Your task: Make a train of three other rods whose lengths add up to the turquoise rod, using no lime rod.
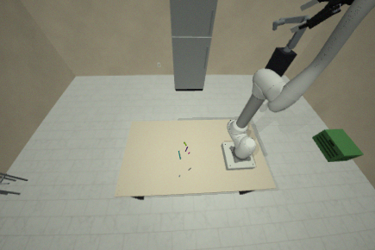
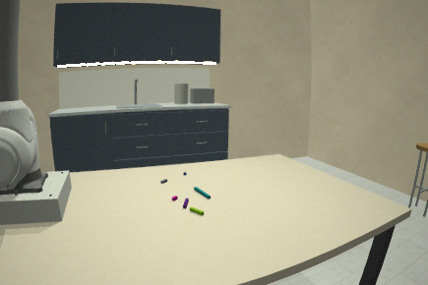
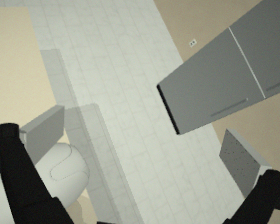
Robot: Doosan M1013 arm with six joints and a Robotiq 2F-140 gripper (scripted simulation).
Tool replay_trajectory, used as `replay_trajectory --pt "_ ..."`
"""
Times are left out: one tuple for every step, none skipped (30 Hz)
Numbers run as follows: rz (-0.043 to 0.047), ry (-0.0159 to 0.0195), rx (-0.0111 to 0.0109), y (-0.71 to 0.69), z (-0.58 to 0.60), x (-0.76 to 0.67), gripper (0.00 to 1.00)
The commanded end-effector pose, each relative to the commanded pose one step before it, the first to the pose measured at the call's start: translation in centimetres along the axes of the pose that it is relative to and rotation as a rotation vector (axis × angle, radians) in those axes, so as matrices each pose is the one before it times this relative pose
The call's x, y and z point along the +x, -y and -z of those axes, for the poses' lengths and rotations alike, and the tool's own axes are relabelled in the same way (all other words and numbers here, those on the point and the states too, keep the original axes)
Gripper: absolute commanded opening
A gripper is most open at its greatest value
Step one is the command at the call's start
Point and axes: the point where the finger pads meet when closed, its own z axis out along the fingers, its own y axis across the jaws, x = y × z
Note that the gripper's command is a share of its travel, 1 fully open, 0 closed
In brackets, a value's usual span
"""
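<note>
Arm of white links folded high above its grey base plate (image 1: pixel 228 165), with the black two-finger gripper (image 1: pixel 290 18) far up and well away from the rods; its jaws are spread wide and hold nothing, and the wrist view shows floor and a tall grey cabinet (image 3: pixel 224 76) between the grey finger pads.

Six short rods lie scattered, none touching, near the middle of the beige table (image 1: pixel 151 177): the turquoise rod (image 2: pixel 202 193), lime rod (image 2: pixel 197 210), purple rod (image 2: pixel 185 202), magenta rod (image 2: pixel 174 199), grey rod (image 2: pixel 163 181) and blue rod (image 2: pixel 184 173).

By length, blue, grey and purple appear to be the only lime-free trio matching the turquoise rod.

The step in hand is judged to be the first approach. It would go best by descending straight over one chosen rod, jaws turned across its long axis and centred on it. The purple rod lies just beside the lime and magenta rods, so spread fingers could nudge them; the grey and blue rods stand more apart.

Bare table lies on every side of the cluster, well inside the table edges, leaving room for a train away from the unused rods. The base plate sits well apart from them.
</note>
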Motion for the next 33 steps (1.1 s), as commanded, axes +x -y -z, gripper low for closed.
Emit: replay_trajectory --pt "-0.00002 -0.00013 -0.00007 0.007 0.010 0.001 1.00" --pt "0.00000 0.00000 0.00000 0.000 0.000 0.000 1.00" --pt "0.00000 0.00000 0.00000 0.000 0.000 0.000 1.00" --pt "0.00000 0.00000 0.00000 0.000 0.000 0.000 1.00" --pt "0.00000 0.00000 0.00000 0.000 0.000 0.000 1.00" --pt "0.00000 0.00000 0.00000 0.000 0.000 0.000 1.00" --pt "0.00000 0.00000 0.00000 0.000 0.000 0.000 1.00" --pt "0.00000 0.00000 0.00000 0.000 0.000 0.000 1.00" --pt "0.00000 0.00000 0.00000 0.000 0.000 0.000 1.00" --pt "0.00000 0.00000 0.00000 0.000 0.000 0.000 1.00" --pt "0.00000 0.00000 0.00000 0.000 0.000 0.000 1.00" --pt "0.00000 0.00000 0.00000 0.000 0.000 0.000 1.00" --pt "0.00000 0.00000 0.00000 0.000 0.000 0.000 1.00" --pt "0.00000 0.00000 0.00000 0.000 0.000 0.000 1.00" --pt "0.00000 0.00000 0.00000 0.000 0.000 0.000 1.00" --pt "0.00000 0.00000 0.00000 0.000 0.000 0.000 1.00" --pt "0.00000 0.00000 0.00000 0.000 0.000 0.000 1.00" --pt "0.00000 0.00000 0.00000 0.000 0.000 0.000 1.00" --pt "0.00001 0.00001 0.00000 0.001 -0.002 0.000 1.00" --pt "0.00003 0.00003 0.00000 0.003 -0.004 0.000 1.00" --pt "0.00007 0.00005 0.00000 0.006 -0.008 0.000 1.00" --pt "0.00011 0.00009 0.00000 0.009 -0.013 0.000 1.00" --pt "0.00016 0.00013 0.00000 0.014 -0.019 0.000 1.00" --pt "0.00021 0.00018 0.00001 0.019 -0.027 0.000 1.00" --pt "0.00027 0.00024 0.00003 0.026 -0.035 0.000 1.00" --pt "0.00034 0.00032 0.00005 0.033 -0.045 -0.001 1.00" --pt "0.00042 0.00040 0.00009 0.043 -0.057 -0.003 1.00" --pt "0.00049 0.00050 0.00015 0.054 -0.070 -0.006 1.00" --pt "0.00057 0.00061 0.00023 0.067 -0.085 -0.010 1.00" --pt "0.00066 0.00074 0.00035 0.083 -0.101 -0.016 1.00" --pt "0.00074 0.00090 0.00050 0.102 -0.120 -0.023 1.00" --pt "0.00082 0.00107 0.00069 0.124 -0.142 -0.033 1.00" --pt "0.00000 0.00000 0.00000 0.000 0.000 0.000 1.00"
